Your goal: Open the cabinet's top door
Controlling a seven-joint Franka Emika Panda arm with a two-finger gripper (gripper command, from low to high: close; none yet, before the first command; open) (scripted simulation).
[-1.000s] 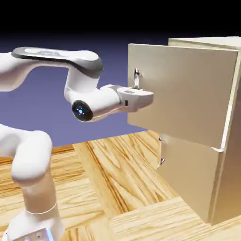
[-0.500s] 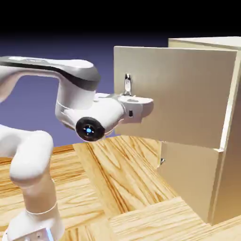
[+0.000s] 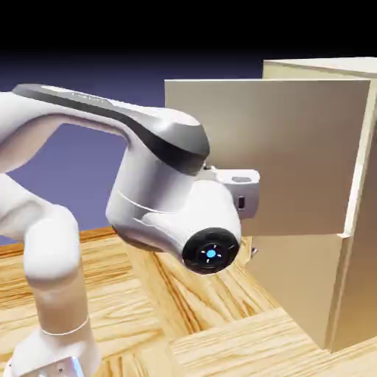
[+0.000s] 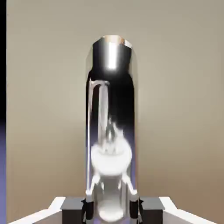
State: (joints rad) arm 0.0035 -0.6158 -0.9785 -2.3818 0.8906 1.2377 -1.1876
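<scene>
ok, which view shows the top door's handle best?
Hand view: the handle fills the middle, large and shiny, fingertips on either side. Exterior view: the arm and gripper hide most of it.

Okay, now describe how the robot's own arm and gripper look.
The glossy white, rounded robot arm has a dark grey band along its upper link and a black round cap with a glowing blue dot at the wrist. The white two-finger gripper ends in small, blocky dark grey tips. No cables show.
</scene>
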